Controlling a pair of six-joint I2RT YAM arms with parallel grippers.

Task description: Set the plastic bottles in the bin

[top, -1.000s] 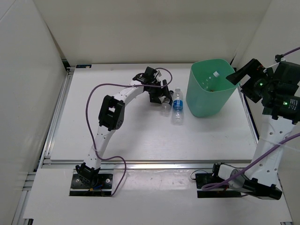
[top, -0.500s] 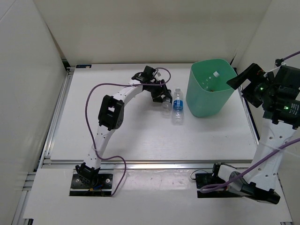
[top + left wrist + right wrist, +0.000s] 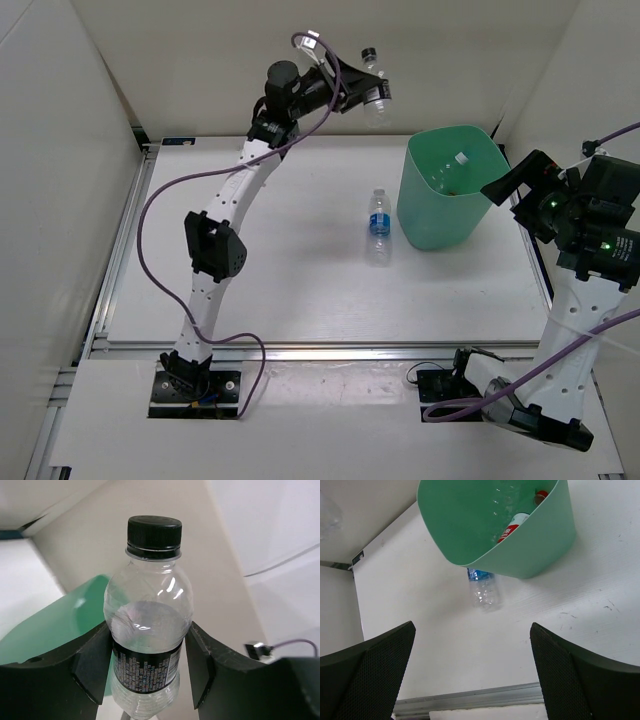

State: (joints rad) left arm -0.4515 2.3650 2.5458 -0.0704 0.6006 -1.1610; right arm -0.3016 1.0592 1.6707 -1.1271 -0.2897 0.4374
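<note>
Bottle, black-labelled [image 3: 147, 645]: held in the air at 11 o'clock from the bin [image 3: 440, 215], off the table [image 3: 300, 290]. Black cap points up; its base is cut off at the frame's lower edge.
Left gripper [image 3: 149, 650]: narrow, jaws clamped on the black label from both sides.
Bottle, blue-labelled [image 3: 378, 226]: lying on the table at 9 o'clock from the bin, just beside its wall. From the right wrist the rim hides its upper half.
Bottle, red-labelled [image 3: 512, 527]: inside the bin, leaning on the inner wall, partly hidden by the rim.
White cap [image 3: 461, 158]: inside the bin; body beneath it too faint to make out.
Right gripper [image 3: 472, 627]: wide, holding nothing, at 3 o'clock from the bin, near its rim. Only the finger ends show in its own view.
</note>
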